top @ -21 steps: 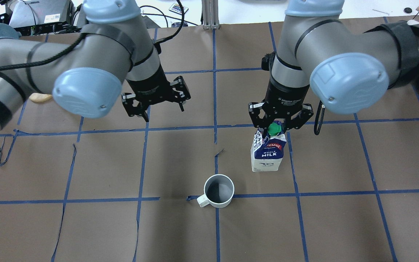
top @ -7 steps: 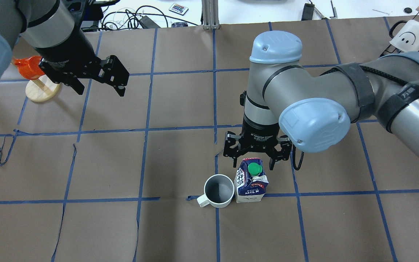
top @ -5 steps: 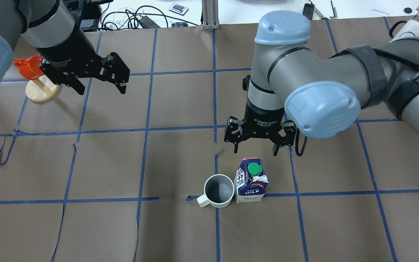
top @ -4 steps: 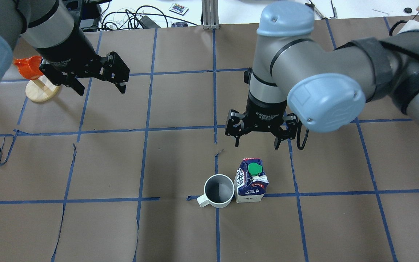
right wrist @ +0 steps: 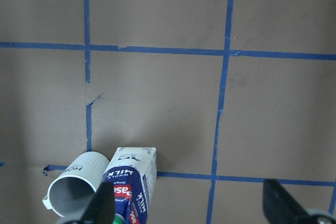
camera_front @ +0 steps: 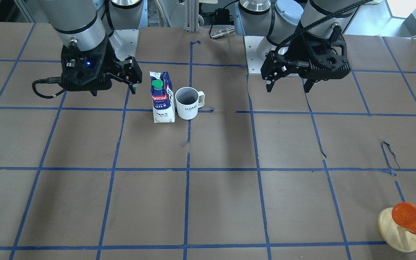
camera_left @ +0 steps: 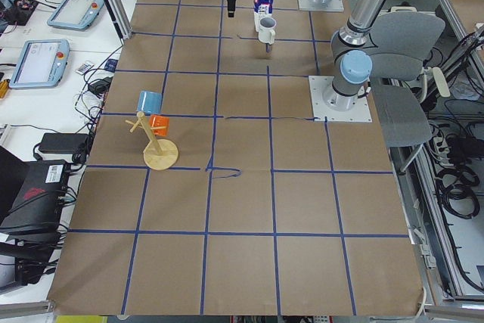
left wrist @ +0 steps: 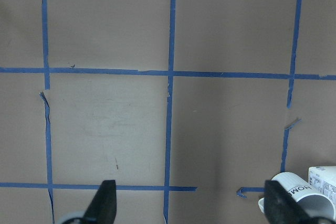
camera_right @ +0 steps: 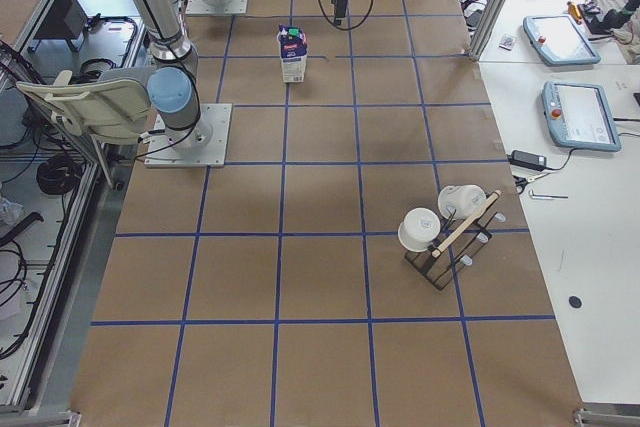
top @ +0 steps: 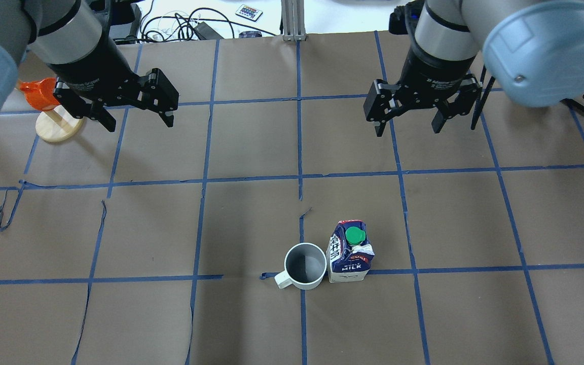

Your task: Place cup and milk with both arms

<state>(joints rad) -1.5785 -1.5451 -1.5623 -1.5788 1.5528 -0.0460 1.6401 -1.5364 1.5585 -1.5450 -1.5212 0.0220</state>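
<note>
The white cup [top: 305, 266] stands upright on the brown table, handle to the left, grey inside. The blue and white milk [top: 350, 252] with its green cap stands upright right beside it, touching or almost touching. Both also show in the front view, the cup [camera_front: 187, 103] and the milk [camera_front: 162, 97]. My left gripper [top: 140, 123] is open and empty, high at the far left. My right gripper [top: 406, 131] is open and empty, high beyond the milk, well clear of it. The right wrist view shows the milk [right wrist: 131, 182] and the cup [right wrist: 79, 184] at its lower left.
A wooden stand with an orange cup [top: 51, 109] is at the far left, near my left gripper. A rack with white mugs [camera_right: 445, 232] stands toward the table's right end. Blue tape lines grid the brown paper.
My right gripper set the milk down beside the cup, let go, then rose and pulled back toward the far right. My left arm moved left early, then stayed still.
</note>
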